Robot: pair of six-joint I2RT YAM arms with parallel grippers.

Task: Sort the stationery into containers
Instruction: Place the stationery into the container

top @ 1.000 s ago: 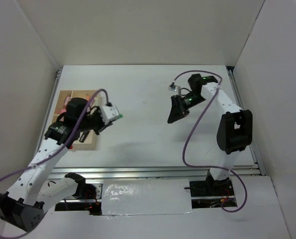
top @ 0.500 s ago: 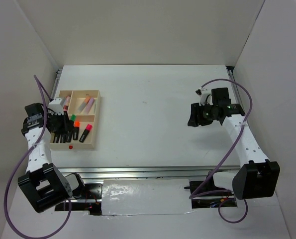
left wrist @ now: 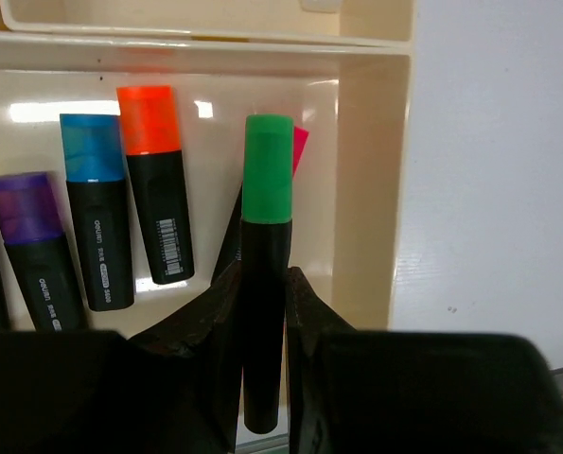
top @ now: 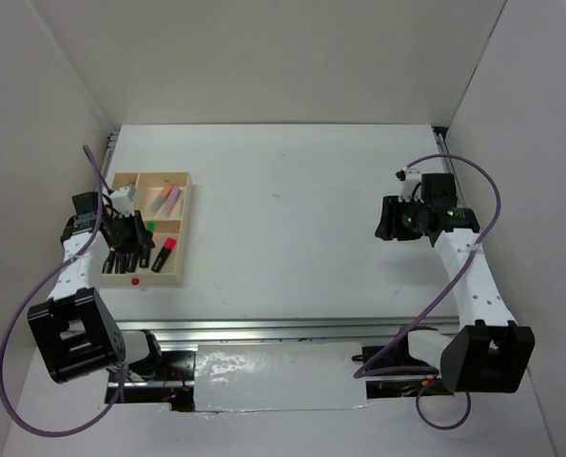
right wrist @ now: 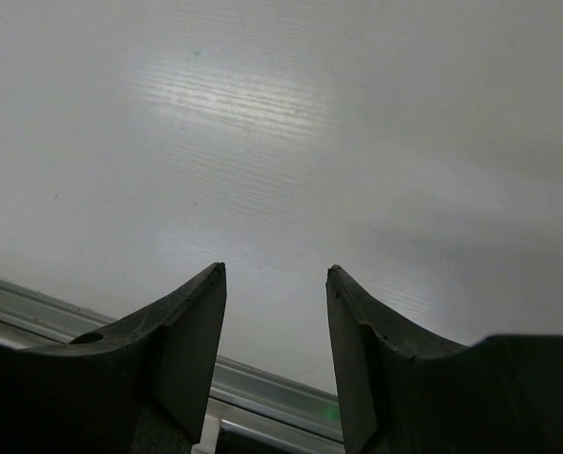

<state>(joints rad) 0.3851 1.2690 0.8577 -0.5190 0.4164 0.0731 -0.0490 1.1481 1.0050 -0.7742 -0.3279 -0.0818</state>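
Note:
The tan wooden tray (top: 184, 231) lies at the table's left, with a red dot (top: 135, 282) on its near rim. My left gripper (top: 130, 234) is shut on a black marker with a green cap (left wrist: 267, 180) and holds it over the tray's near compartment (left wrist: 371, 170). Below it lie orange-capped (left wrist: 153, 180), blue-capped (left wrist: 96, 213) and purple-capped (left wrist: 35, 232) black markers and a pink-capped one (top: 165, 251). Two pastel markers (top: 169, 199) lie in a far compartment. My right gripper (top: 389, 221) is open and empty over bare table at the right; in its wrist view (right wrist: 276, 274) nothing lies between the fingers.
White walls close the table on the left, back and right. An aluminium rail (right wrist: 262, 383) runs along the table edge by the right gripper, and another (top: 292, 328) along the near edge.
My left gripper swung from right of the tray to over its near compartment, uncovering the tray. My right gripper moved right, away from the table's middle.

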